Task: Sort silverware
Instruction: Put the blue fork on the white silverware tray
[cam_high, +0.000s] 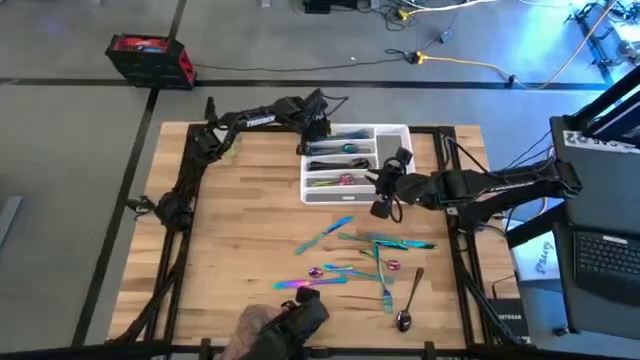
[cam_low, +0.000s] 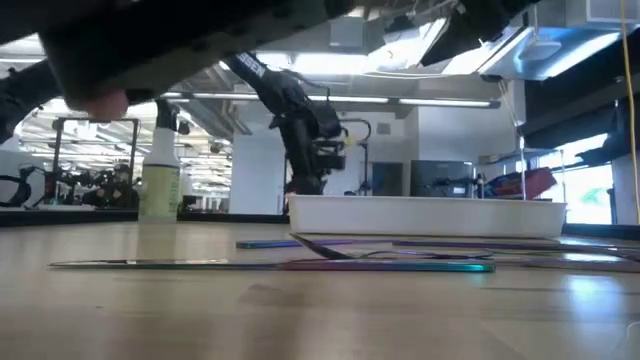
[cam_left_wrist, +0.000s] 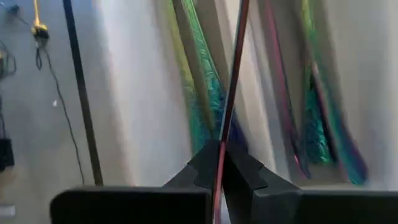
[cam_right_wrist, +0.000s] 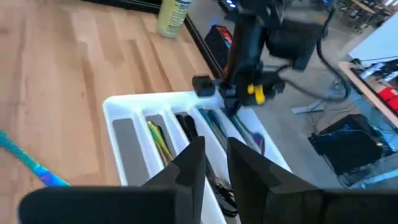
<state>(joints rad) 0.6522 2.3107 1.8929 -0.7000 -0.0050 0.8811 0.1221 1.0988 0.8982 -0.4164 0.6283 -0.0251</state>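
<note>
Left gripper (cam_left_wrist: 219, 163): dark fingers pinched closed on a slim dark-red metal utensil handle (cam_left_wrist: 231, 93), the handle running out between the fingertips over the far compartment of the white compartmented plastic tray (cam_high: 392, 132); in the high view this gripper (cam_high: 318, 128) sits at the tray's far left corner. Beneath it in that compartment lie iridescent teal-and-purple pieces (cam_left_wrist: 202, 81). Right gripper (cam_right_wrist: 216, 158): dark fingers parted by a narrow gap, holding nothing, poised above the tray's near compartments; in the high view it (cam_high: 385, 190) hangs at the tray's right edge. Tray contents: sorted slim rainbow-finish utensils (cam_high: 340, 180) in several compartments, one compartment holding yellowish-green pieces (cam_right_wrist: 160, 140). Light wooden tabletop (cam_high: 240, 230): a loose scatter of iridescent rainbow forks, spoons and knives (cam_high: 372, 252) lies nearer the front edge, well apart from the tray, with one darker spoon (cam_high: 408, 305) at the scatter's right front. Small spray bottle with yellowish liquid (cam_low: 159, 180): upright, on the table's far left, apart from the tray.
</note>
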